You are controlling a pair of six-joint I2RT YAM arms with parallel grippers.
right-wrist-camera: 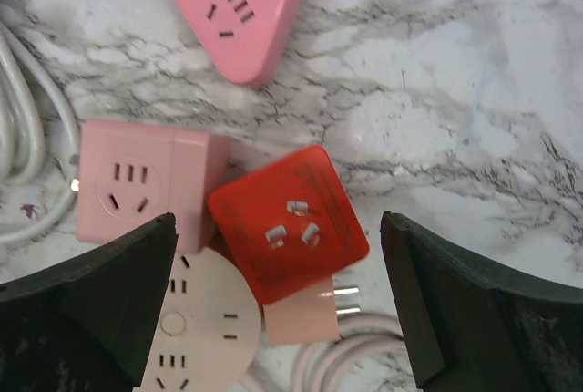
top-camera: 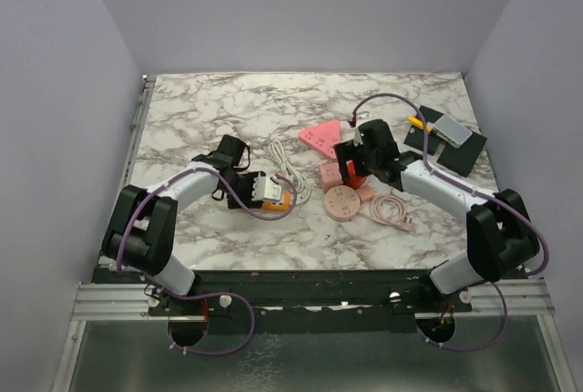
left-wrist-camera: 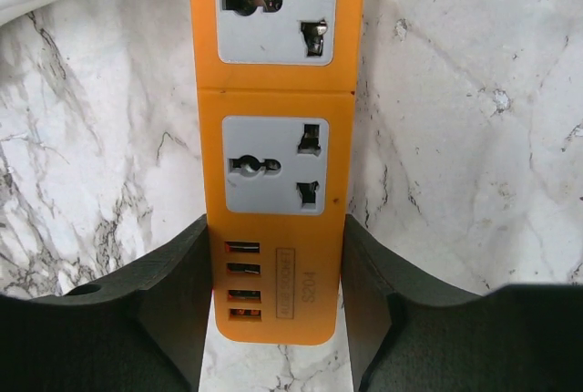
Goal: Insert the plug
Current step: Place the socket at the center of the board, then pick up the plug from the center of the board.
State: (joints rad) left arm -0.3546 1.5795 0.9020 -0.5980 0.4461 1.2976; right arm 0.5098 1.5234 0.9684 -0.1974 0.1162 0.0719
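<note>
Up close, left gripper [left-wrist-camera: 273,260] was clamped on the orange power strip [left-wrist-camera: 276,159]. Right gripper [right-wrist-camera: 278,228] hung wide open over the red plug [right-wrist-camera: 287,232], prongs up. Imo grab its sides squarely, no tilt.

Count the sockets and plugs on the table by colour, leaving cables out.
Pink: 4 (triangular socket, square socket, round socket, plug)
Red: 1 (plug adapter)
Orange: 1 (power strip)
Total: 6
</note>
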